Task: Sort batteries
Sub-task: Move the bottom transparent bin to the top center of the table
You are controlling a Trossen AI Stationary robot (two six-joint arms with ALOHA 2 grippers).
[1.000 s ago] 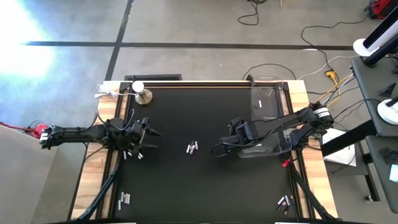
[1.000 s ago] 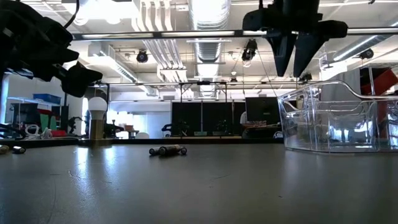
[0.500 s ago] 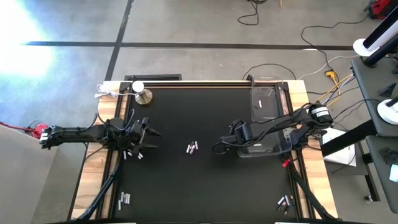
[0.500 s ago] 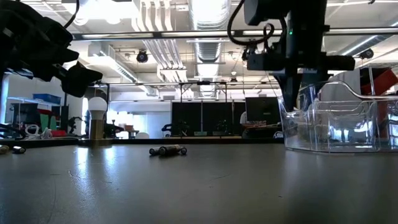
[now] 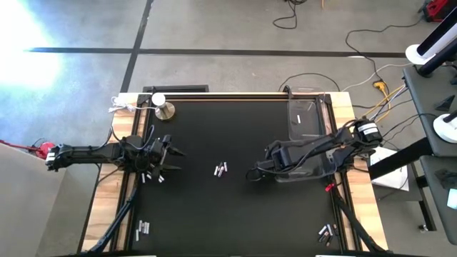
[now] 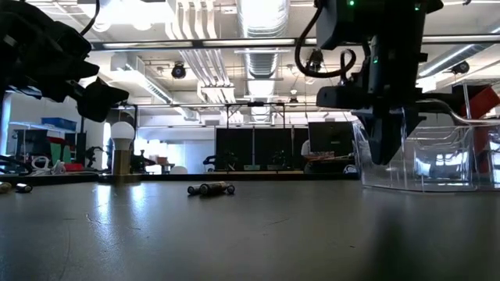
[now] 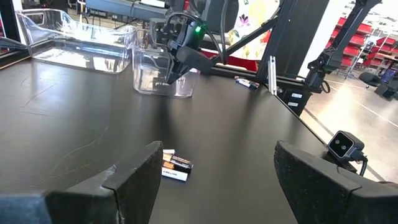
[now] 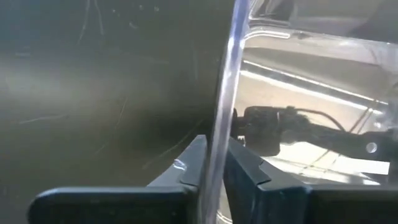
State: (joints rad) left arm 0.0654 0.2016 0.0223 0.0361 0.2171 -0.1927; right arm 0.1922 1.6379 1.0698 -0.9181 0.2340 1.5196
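Note:
Small batteries lie in groups on the black mat: three in the centre, some by the left arm (image 5: 151, 176), others near the front-left (image 5: 143, 228) and front-right (image 5: 326, 233) corners. My left gripper (image 5: 173, 160) (image 7: 214, 180) hovers open at the table's left, pointing at the centre three. My right gripper (image 6: 383, 156) (image 8: 217, 168) stands at the nearer clear bin (image 5: 308, 170) (image 6: 426, 152) (image 7: 163, 71), shut on its wall. A second clear bin (image 5: 307, 118) (image 7: 74, 40) rests on the mat farther back. My right gripper holds the nearer clear bin by its upright wall on the side facing the table's middle (image 8: 222, 124). The thin wall runs between the two fingers (image 8: 252, 171), one inside the bin and one outside. The fingers come from above, pointing down. The bin's base rests on the mat.
A white light bulb on a brass-coloured stand (image 5: 165, 109) (image 6: 121, 148) stands at the far-left corner. A small red item (image 5: 328, 187) lies at the right edge beside the bin. Bare mat stretches between the two arms around the centre batteries.
My right gripper has come down from above the nearer bin and turned about. Its fingers, spread wide a second ago, now stand close together on the bin's wall. The bin and the batteries have stayed in place.

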